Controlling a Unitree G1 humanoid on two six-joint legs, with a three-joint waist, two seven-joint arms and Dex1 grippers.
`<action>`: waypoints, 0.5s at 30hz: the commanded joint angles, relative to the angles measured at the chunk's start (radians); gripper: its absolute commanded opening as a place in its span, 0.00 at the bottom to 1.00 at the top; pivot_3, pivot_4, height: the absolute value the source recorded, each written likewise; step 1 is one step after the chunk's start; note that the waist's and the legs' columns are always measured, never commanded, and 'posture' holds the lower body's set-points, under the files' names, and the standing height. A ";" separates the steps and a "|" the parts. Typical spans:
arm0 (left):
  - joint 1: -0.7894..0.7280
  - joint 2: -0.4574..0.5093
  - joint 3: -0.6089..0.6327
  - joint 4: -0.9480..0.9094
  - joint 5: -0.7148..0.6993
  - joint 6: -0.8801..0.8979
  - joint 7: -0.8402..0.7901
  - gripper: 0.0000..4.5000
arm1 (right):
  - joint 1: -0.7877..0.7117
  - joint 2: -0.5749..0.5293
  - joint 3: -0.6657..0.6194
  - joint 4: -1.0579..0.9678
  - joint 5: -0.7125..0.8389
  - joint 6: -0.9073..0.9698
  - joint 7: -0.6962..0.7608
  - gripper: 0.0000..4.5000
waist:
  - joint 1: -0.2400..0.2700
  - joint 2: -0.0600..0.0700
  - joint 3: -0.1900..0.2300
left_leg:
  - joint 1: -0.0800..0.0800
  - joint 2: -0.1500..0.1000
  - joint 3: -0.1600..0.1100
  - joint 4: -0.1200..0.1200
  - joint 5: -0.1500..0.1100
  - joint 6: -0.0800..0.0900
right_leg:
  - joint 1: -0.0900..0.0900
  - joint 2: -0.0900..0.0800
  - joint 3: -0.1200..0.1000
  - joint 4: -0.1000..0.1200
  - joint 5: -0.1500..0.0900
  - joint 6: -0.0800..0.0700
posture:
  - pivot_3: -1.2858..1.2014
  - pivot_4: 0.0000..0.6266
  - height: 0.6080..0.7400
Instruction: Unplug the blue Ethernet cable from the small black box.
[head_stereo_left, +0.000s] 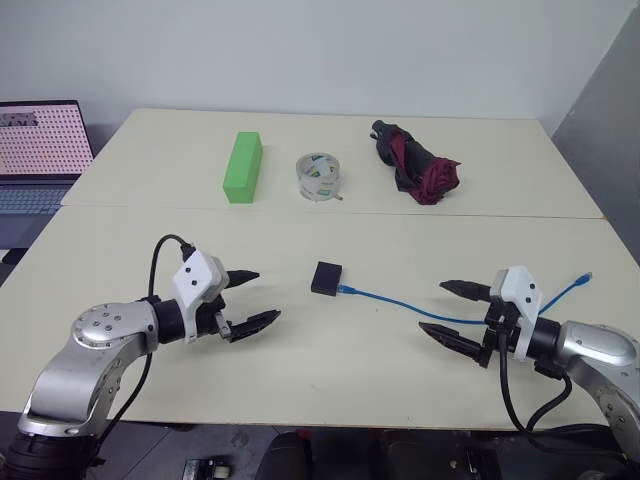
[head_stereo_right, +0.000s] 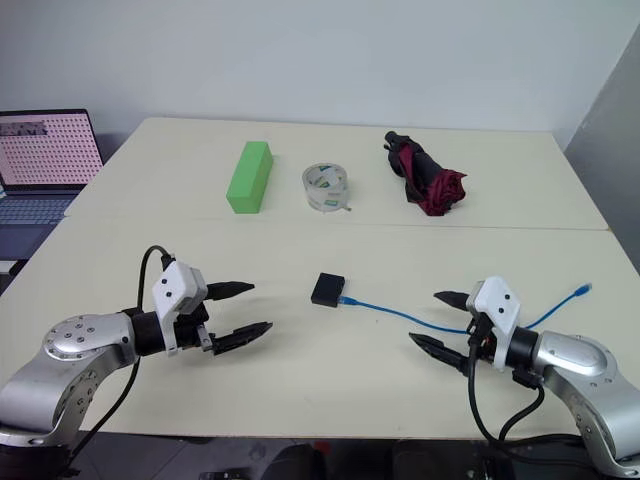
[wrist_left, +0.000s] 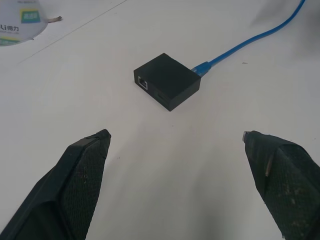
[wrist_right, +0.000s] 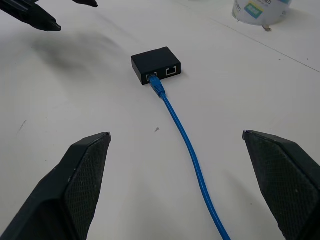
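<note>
Head views: the small black box (head_stereo_left: 326, 278) is seen at the middle of the pale table (head_stereo_left: 300, 360), with the blue cable (head_stereo_left: 420, 306) plugged into its side and trailing toward four o'clock. The left gripper (head_stereo_left: 252, 297) is held at nine o'clock of the box, the right gripper (head_stereo_left: 452, 312) at four o'clock, both with fingers spread wide and nothing held. A green block (head_stereo_left: 242, 166), tape roll (head_stereo_left: 318, 177) and folded umbrella (head_stereo_left: 414, 162) are lined up at twelve o'clock.

Left wrist view: the box (wrist_left: 167, 80) is framed between parted fingers (wrist_left: 75, 175), untouched.

Right wrist view: the plug (wrist_right: 155, 84) is seated in the box's port.
</note>
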 joint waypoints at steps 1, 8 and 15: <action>-0.002 0.023 0.032 -0.042 -0.019 -0.008 -0.018 1.00 | -0.013 -0.002 -0.001 -0.025 0.000 -0.010 -0.007 1.00 | 0.000 0.000 0.000 | 0.000 0.000 0.000 0.000 0.000 0.000 | 0.000 0.000 0.000 0.000 0.000 0.000 | 0.52 0.24 1.00; 0.006 0.029 0.027 -0.045 -0.011 -0.015 -0.020 1.00 | -0.033 -0.004 0.020 -0.028 0.000 0.003 -0.012 1.00 | 0.000 0.000 0.000 | 0.000 0.000 0.000 0.000 0.000 0.000 | 0.000 0.000 0.000 0.000 0.000 0.000 | 0.52 0.24 1.00; 0.020 0.032 0.020 -0.054 -0.005 -0.015 -0.018 1.00 | -0.098 0.006 0.086 -0.007 -0.017 0.008 -0.019 1.00 | 0.000 0.000 0.000 | 0.000 0.000 0.000 0.000 0.000 0.000 | 0.000 0.000 0.000 0.000 0.000 0.000 | 0.52 0.24 1.00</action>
